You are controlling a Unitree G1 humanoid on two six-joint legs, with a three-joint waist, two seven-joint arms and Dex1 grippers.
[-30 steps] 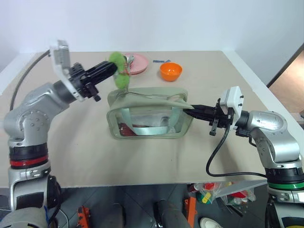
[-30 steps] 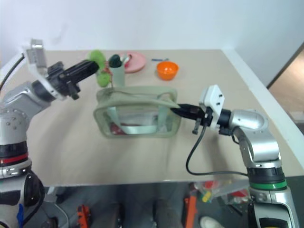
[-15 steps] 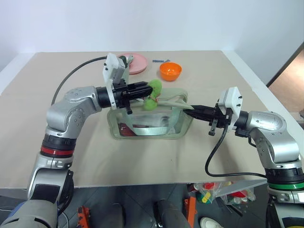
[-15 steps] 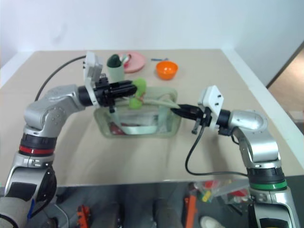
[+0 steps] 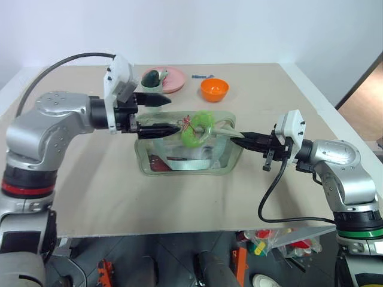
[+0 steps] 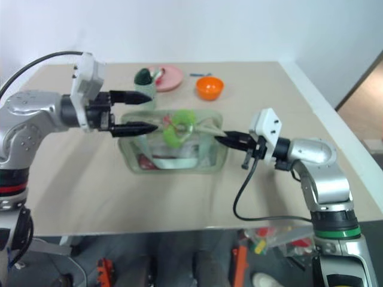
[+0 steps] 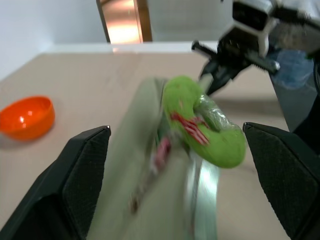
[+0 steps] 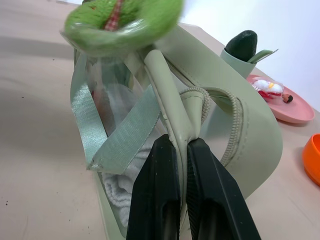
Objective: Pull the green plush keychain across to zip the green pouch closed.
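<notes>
The green pouch stands mid-table with its clear side facing me. On its top, towards the right end, lies the green plush keychain with its red cord. My left gripper is open just left of the plush, level with the pouch's top and pointing right, with nothing between its fingers. In the left wrist view the plush lies ahead, clear of both fingers. From the right, my right gripper is shut on the pouch's end tab.
Behind the pouch stand a sage-green cup, a pink plate and an orange bowl. A small blue item lies at the back. The table's right edge runs close to my right arm.
My left gripper carried the plush rightward along the pouch's top, then opened and let go. The plush now rests on the pouch. The right gripper kept still.
</notes>
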